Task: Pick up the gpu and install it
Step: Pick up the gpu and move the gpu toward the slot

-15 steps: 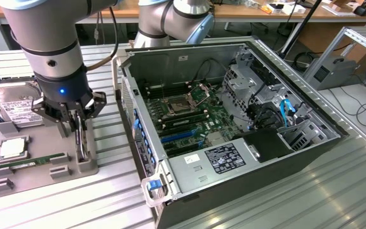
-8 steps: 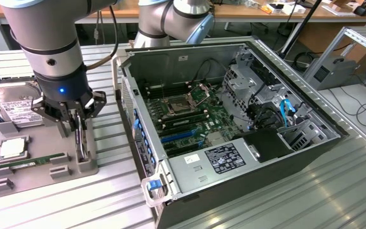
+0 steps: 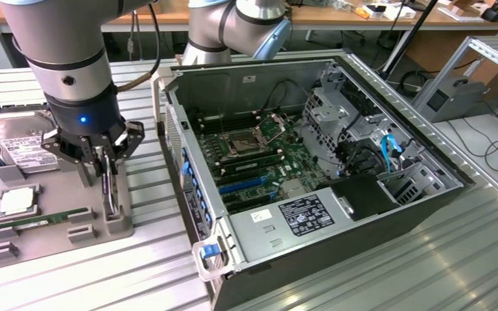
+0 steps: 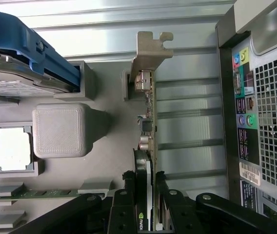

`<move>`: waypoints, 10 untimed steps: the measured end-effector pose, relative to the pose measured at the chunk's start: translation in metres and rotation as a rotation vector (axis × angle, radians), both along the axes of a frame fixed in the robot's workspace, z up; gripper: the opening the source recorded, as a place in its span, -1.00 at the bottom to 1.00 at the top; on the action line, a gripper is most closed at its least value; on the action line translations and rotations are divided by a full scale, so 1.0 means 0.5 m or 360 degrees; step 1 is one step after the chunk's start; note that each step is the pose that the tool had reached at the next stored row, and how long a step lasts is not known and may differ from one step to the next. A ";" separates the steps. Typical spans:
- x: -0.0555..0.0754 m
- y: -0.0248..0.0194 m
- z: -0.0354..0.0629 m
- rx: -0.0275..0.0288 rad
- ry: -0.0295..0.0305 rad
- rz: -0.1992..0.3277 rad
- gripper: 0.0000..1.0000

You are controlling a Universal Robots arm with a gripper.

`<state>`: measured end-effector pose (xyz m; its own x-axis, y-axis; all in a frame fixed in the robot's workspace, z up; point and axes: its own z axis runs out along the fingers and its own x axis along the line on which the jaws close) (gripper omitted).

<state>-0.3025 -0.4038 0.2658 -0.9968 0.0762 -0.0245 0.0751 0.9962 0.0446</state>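
Setting: a workshop bench of ribbed metal slats point(image 3: 145, 272), desks and cables behind.
Exterior view, case: an open computer case point(image 3: 318, 162) lies on its side at the exterior view's right, motherboard exposed.
Exterior view, tray: a grey parts holder point(image 3: 54, 227) sits close beside the case at the left, carrying a hard drive point(image 3: 15, 146), a processor point(image 3: 15, 202) and a memory stick point(image 3: 37, 220).
Exterior view, arm: the gripper point(image 3: 104, 170) stands directly over the holder, its fingers down at the gpu point(image 3: 108, 194), which stands on edge in its slot.
Wrist view, card: the gpu point(image 4: 147, 122) runs edge-on, silver bracket point(image 4: 148, 51) at the far end.
Wrist view, claw: black fingers point(image 4: 164, 195) press both faces of the card, clamped on it.
Step in hand: the pick-up; the card looks seated in the holder, not yet lifted.
Judgement: freeing it appears to call for a straight pull along the slot, without twisting.
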 end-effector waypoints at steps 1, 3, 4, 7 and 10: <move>0.000 0.0000 0.002 0.00000 0.00001 0.0000 -0.46; 0.000 0.0000 0.004 0.00000 0.00000 0.0000 -0.46; 0.000 0.0000 0.006 0.00000 0.00000 0.0000 -0.46; 0.000 0.0000 0.010 0.00000 0.00000 0.0000 -0.46; 0.000 0.0000 0.012 0.00000 0.00000 0.0000 -0.46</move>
<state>-0.3025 -0.4037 0.2718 -0.9968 0.0762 -0.0244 0.0751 0.9962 0.0446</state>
